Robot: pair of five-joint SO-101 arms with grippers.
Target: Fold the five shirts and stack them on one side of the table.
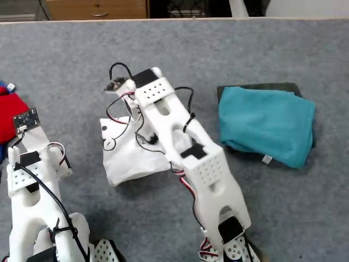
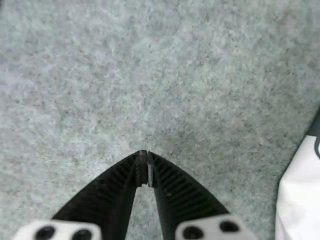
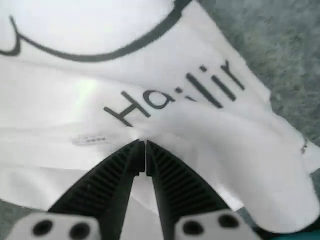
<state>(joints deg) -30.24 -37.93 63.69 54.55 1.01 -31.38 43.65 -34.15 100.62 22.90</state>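
1. Right gripper [image 3: 141, 145]: fingers pressed together, tips in plain view over the white shirt [image 3: 75, 75]; nothing is caught between them.
2. Left gripper [image 2: 144, 160]: fingers together too, nothing between them, poised over bare grey table [image 2: 100, 65]; the white shirt's edge sits just off to one side.
3. Outward now: from above, the white shirt lies crumpled mid-table, half hidden under the right arm; it is bunched, not squared.
4. Over on the right side, a teal shirt [image 1: 264, 123] sits folded on top of a dark shirt [image 1: 283, 87]; that's the stack, two deep.
5. At the left edge, a red shirt [image 1: 10, 114] waits, heaped near the left arm.
6. The step in hand, by my reading: folding shirt three, the white one; the task is under halfway.
7. What comes next calls for pinching an edge, carrying it across the shirt's body and laying it flat without dragging the whole garment; the left gripper could pin the far side; then it's over to the teal pile.
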